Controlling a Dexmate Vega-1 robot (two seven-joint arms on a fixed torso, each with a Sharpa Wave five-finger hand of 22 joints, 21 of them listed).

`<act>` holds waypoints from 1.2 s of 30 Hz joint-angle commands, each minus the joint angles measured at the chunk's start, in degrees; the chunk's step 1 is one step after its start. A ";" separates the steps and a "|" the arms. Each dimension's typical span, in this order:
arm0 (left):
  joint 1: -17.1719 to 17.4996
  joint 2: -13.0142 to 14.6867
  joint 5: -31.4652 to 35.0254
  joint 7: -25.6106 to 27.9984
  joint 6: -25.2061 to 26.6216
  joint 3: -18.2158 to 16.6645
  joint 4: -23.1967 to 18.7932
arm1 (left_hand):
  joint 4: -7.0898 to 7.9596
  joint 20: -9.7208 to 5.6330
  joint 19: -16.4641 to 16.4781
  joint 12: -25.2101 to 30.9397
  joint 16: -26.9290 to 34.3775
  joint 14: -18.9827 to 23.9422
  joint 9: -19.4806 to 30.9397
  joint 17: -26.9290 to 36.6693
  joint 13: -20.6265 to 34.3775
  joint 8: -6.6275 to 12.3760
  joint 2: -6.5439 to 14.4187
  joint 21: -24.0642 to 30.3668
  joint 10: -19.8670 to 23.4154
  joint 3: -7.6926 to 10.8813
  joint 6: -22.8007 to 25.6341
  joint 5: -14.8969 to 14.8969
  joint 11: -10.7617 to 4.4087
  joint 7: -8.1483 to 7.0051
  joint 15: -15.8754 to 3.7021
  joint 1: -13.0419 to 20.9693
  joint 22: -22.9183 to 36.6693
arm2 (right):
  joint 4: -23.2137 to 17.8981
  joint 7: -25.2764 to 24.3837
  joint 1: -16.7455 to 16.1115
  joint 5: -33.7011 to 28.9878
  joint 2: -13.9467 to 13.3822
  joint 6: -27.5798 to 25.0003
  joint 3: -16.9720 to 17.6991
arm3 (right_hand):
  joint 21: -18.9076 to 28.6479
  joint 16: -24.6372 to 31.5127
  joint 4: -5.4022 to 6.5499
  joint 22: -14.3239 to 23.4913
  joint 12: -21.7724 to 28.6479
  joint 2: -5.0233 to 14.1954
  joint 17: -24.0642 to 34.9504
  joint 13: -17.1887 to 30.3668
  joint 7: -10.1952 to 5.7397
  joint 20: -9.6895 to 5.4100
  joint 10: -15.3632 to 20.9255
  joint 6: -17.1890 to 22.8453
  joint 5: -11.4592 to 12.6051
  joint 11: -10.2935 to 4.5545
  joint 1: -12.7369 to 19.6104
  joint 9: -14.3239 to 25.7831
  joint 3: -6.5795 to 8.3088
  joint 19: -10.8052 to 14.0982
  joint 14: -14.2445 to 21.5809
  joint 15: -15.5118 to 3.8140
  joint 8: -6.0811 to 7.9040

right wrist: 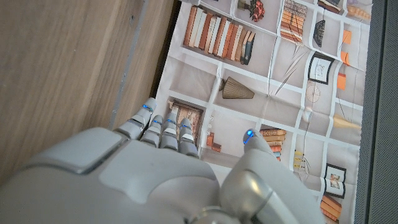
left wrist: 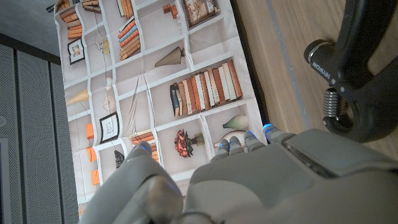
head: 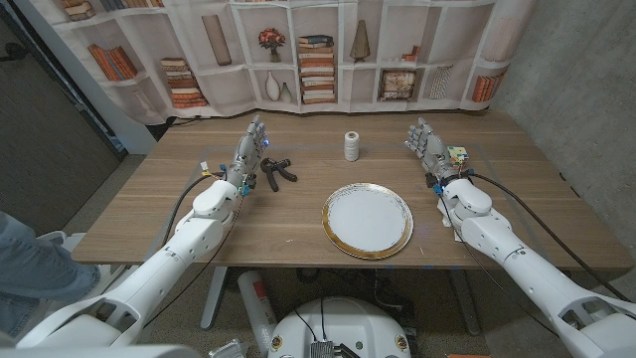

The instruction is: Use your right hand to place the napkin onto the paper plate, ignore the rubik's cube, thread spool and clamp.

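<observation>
Your left hand point(head: 250, 149) is held above the wooden table point(head: 149, 214) with its fingers pointing forward and slightly spread, holding nothing. Just to its right, close beside the fingers, lies the black clamp point(head: 275, 171); in the left wrist view the clamp point(left wrist: 351, 68) sits right next to the hand point(left wrist: 261, 180), though you cannot tell there whether they touch.

Further right, between your two hands and toward the far edge, the thread spool point(head: 351, 146) stands upright. Nearer to you and also between the hands sits the paper plate point(head: 367, 220) — white with a gold rim, nothing on it, closer to your right hand than to your left.

Your right hand point(head: 427, 147) is held level above the table too, fingers apart and empty; the right wrist view shows the hand point(right wrist: 168, 174) with its fingers point(right wrist: 163, 127) held side by side, thumb apart. Just beside it, on its outer right side, is the rubik's cube point(head: 457, 155) — small and partly hidden. You cannot make out the napkin in these views.
</observation>
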 commanded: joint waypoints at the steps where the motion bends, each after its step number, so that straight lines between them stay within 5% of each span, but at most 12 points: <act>1: 1.33 0.77 0.37 1.04 0.81 -0.19 -2.38 | 0.04 -0.46 -1.95 0.24 0.36 -3.17 0.29 0.19 0.26 0.34 0.20 0.34 -0.72 0.33 -0.52 0.34 0.29 0.23 0.13 0.63 0.12 | -0.10 0.22 -0.67 0.29 0.22 1.08 0.15 | 0.39 0.39 -0.13 0.10 0.46 0.00 0.10 0.25 0.24 -1.02 0.92 0.96 0.33 -0.52 0.70 0.25 0.36 1.24 0.94 -0.31 0.43; 36: 1.05 0.92 0.62 0.30 1.39 0.51 -3.43 | -0.48 0.23 -0.36 1.00 0.71 -1.10 0.26 0.08 0.22 0.94 0.91 0.56 1.58 -0.37 1.73 1.48 0.50 0.58 0.30 1.34 0.09 | -5.97 -1.19 -3.84 -0.98 -2.71 2.96 1.86 | -0.53 0.22 -0.94 0.13 0.93 0.56 -0.02 0.17 0.09 -1.25 2.88 2.02 0.58 -0.61 1.47 0.23 0.37 2.49 2.14 -0.73 0.51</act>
